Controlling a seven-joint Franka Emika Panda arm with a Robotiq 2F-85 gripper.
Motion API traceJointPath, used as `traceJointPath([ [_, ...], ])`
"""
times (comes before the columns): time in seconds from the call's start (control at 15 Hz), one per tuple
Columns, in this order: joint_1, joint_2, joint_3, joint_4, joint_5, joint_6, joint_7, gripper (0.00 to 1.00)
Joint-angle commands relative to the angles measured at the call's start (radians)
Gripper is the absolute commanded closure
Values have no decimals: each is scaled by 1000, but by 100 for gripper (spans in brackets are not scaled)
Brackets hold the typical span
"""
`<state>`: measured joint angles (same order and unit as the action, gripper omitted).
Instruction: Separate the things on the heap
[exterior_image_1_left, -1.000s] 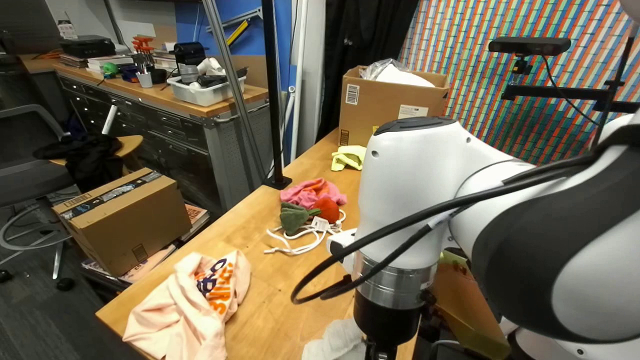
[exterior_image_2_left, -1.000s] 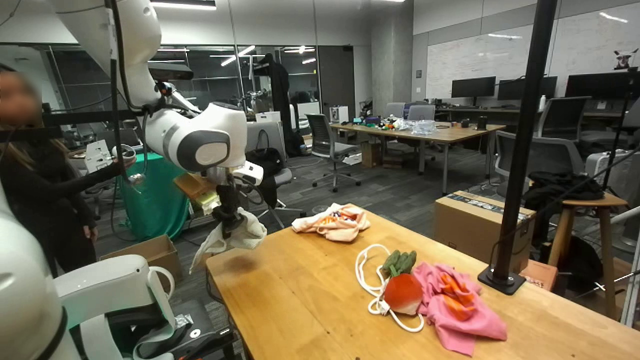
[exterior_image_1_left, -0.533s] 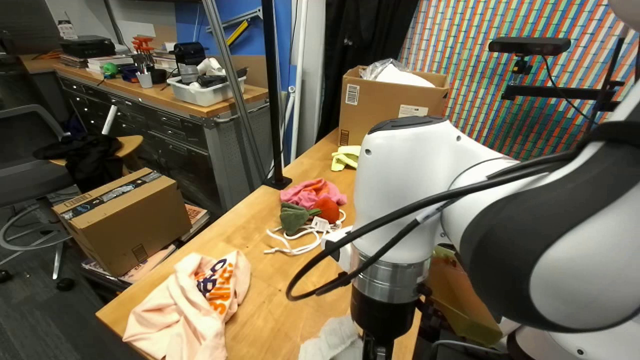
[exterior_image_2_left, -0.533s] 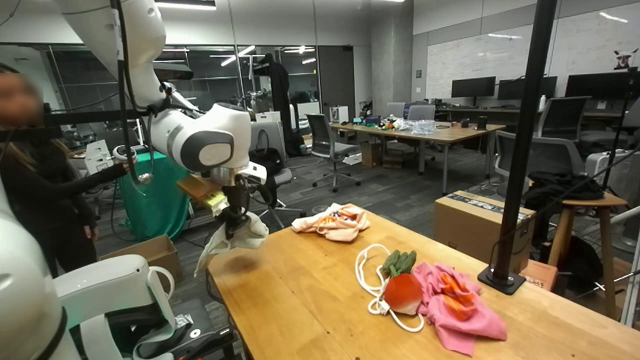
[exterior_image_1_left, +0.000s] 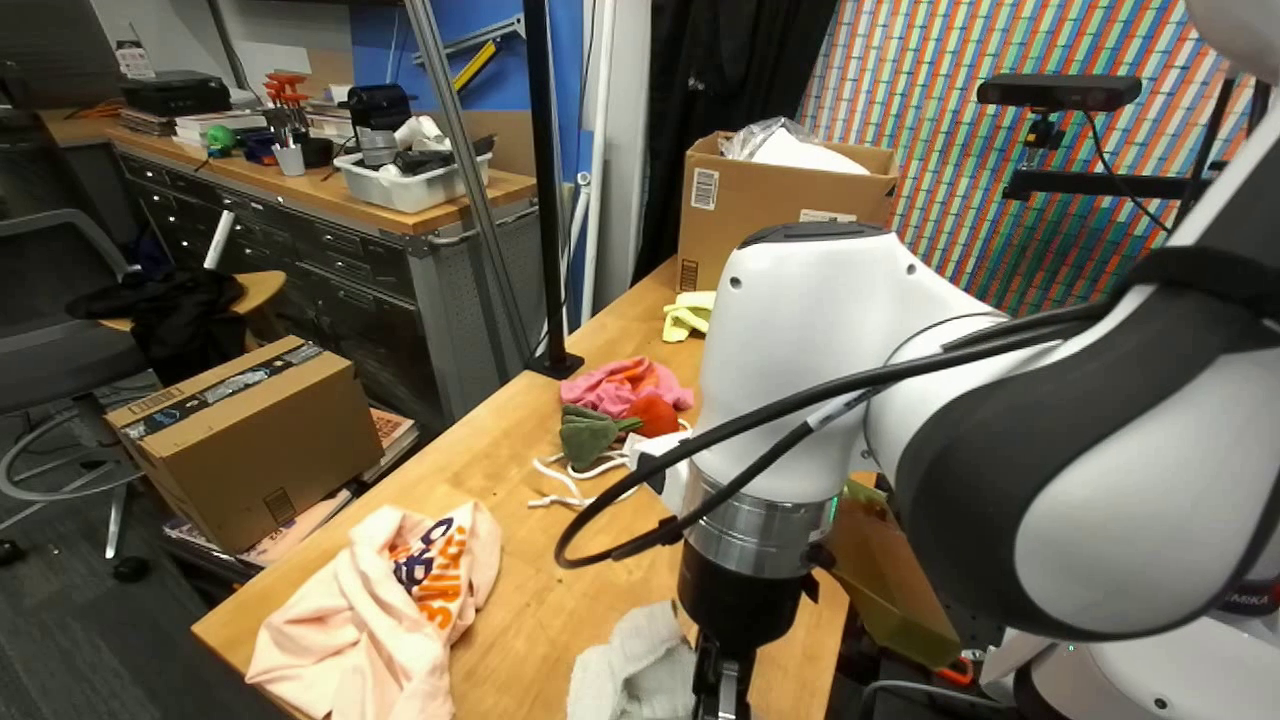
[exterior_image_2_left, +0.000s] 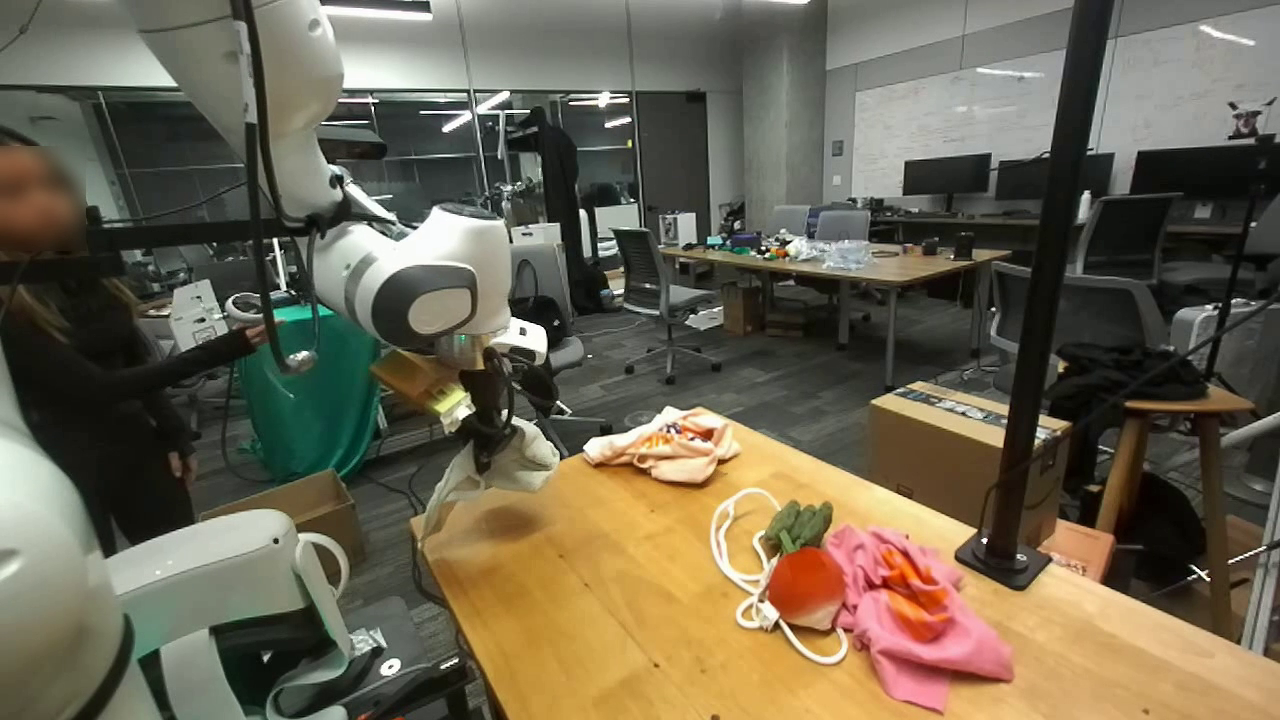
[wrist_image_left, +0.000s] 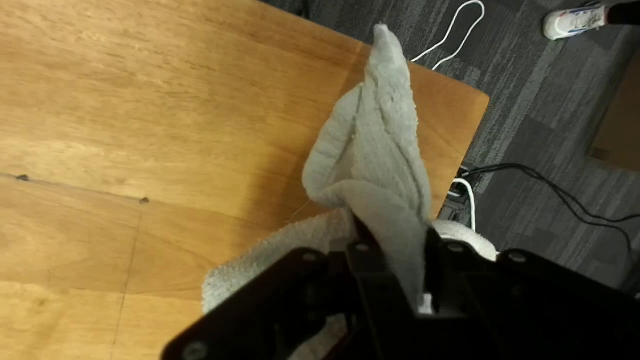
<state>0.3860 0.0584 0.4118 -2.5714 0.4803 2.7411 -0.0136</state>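
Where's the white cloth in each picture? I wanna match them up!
In an exterior view: the white cloth is at the bottom, near the middle.
In an exterior view: the white cloth is left of the middle, a bit below halfway up.
Wrist view: the white cloth runs from near the top down into the gripper, which pinches it.
Shared landmark: the wooden table, in all three.

- Wooden table (exterior_image_2_left: 560, 620), near
- Dark grey carpet (exterior_image_2_left: 785, 390)
- In an exterior view, glass wall (exterior_image_2_left: 425, 155) far left, whiteboard (exterior_image_2_left: 930, 120) far right
- Ceiling light (exterior_image_2_left: 375, 9), lit
- Chair (exterior_image_2_left: 640, 262), far
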Motion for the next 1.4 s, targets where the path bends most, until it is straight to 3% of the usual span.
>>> traceJointPath([
  [0.0,-9,13,-10,7,-53,43,25,45],
  [0.2,-16,14,-27,2,-120,47,56,23],
  [0.4,-29,6,-68,-14,-272,57,123,1],
  [0.53,-42,-11,-119,-35,-463,85,217,0],
  [0.73,-18,-27,-251,-15,-730,67,352,0],
  [0.93,-41,12,-302,59,-969,27,495,1],
  [1.33,-43,71,-367,186,-1232,-60,679,0],
])
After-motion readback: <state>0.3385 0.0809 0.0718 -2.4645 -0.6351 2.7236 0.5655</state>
